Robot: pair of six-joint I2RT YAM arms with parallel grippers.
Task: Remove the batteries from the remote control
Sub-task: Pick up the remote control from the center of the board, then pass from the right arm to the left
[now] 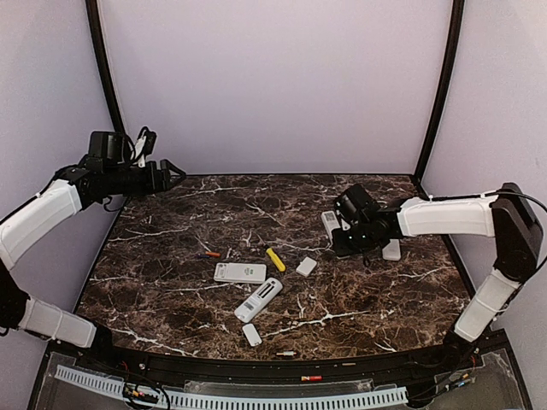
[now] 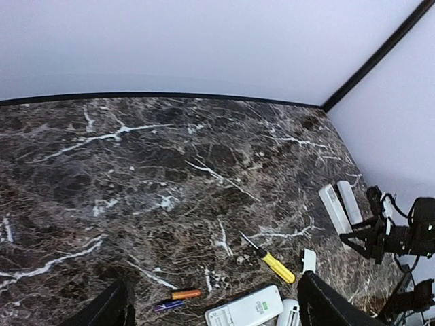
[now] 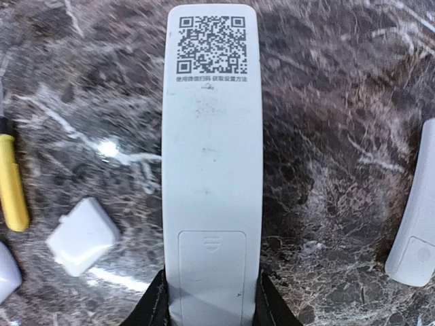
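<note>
Batteries (image 2: 185,294) 2 | remotes (image 1: 239,272) 4 | left end effector (image 1: 175,174) spread | right end effector (image 3: 211,302) clamping remote (image 3: 212,170)

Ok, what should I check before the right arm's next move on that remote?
1. Right claw grips remote: ok, fingers touch both edges.
2. Remote back up: ok, QR label shows.
3. Battery cover off: not ok, it is on.
4. Left claw free: ok, open, raised at far left.
5. Batteries inside: cannot tell.
6. Loose cover and screwdriver apart from remote: ok.
</note>
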